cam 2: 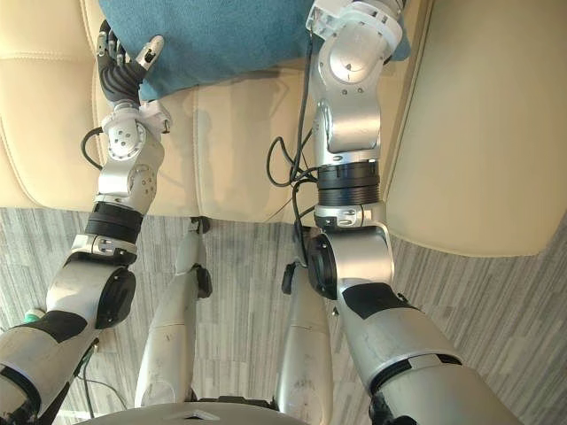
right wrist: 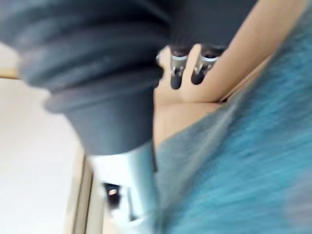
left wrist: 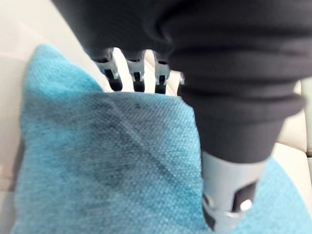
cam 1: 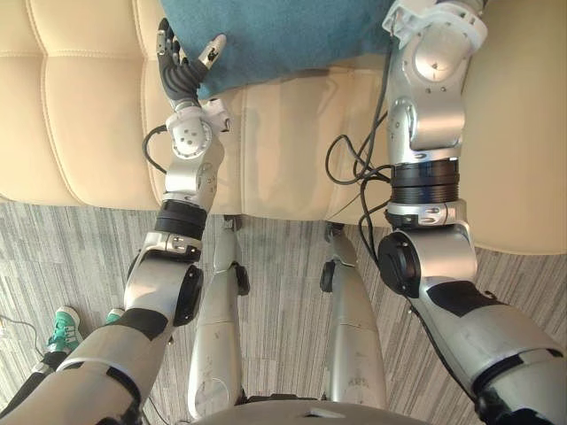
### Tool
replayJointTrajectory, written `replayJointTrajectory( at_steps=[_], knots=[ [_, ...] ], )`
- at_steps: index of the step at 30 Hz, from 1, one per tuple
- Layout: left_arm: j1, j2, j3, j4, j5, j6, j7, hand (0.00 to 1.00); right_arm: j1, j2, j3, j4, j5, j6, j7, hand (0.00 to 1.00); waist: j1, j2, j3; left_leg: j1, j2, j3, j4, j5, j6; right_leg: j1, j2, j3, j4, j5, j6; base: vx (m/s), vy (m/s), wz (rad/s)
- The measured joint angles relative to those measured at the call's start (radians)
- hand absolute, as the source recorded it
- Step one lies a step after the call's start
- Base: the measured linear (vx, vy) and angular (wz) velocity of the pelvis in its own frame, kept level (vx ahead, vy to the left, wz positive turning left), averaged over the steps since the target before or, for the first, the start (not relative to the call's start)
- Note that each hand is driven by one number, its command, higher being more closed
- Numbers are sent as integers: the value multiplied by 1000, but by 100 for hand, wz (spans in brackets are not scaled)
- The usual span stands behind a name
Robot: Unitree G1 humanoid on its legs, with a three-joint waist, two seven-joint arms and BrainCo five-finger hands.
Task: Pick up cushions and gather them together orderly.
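Note:
A teal cushion lies on the cream leather sofa, running off the far edge of the head views. My left hand is at the cushion's near left corner, open. Its fingers stand straight behind the corner and its thumb rests on the teal cloth. My right arm reaches up along the cushion's right side. In the right wrist view my right hand sits against the cushion's edge, its fingers stretched toward the sofa leather.
The sofa's seat front runs across the middle of the head views, with a cream arm or side section at the right. Grey striped carpet lies below. A person's teal shoe stands on the carpet at the lower left.

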Motion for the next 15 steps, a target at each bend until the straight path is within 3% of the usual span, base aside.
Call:
replayJointTrajectory(
  at_steps=[4, 6, 10, 15],
  knots=[
    [19, 31, 19, -48, -8, -8, 0, 0, 60, 1, -6, -93, 34, -43, 7, 0, -1, 0, 0, 33, 6, -1, 0, -1, -1, 2, -1, 0, 69, -42, -9, -19, -135, 2],
    [20, 82, 24, -59, -8, -8, 0, 0, 106, -1, -19, -111, 58, -61, 18, 0, -3, -1, 0, 49, 10, -2, 0, -4, -4, 5, 1, -1, 97, -55, -14, -32, -121, 0],
    [84, 170, 93, -143, -5, -8, -2, 0, 252, -26, -37, -143, 110, -61, 72, 0, -5, -3, 1, 105, 15, 3, -1, -15, -11, 49, 4, 0, 115, -67, -17, -38, -125, -2],
    [283, 209, 141, -227, -3, -10, -18, 0, 502, -40, -39, -279, 135, -79, 144, 0, -6, -4, 2, 227, 13, 8, 0, -33, 3, 167, 3, 0, 122, -94, -17, 7, -104, 1]
  ],
)
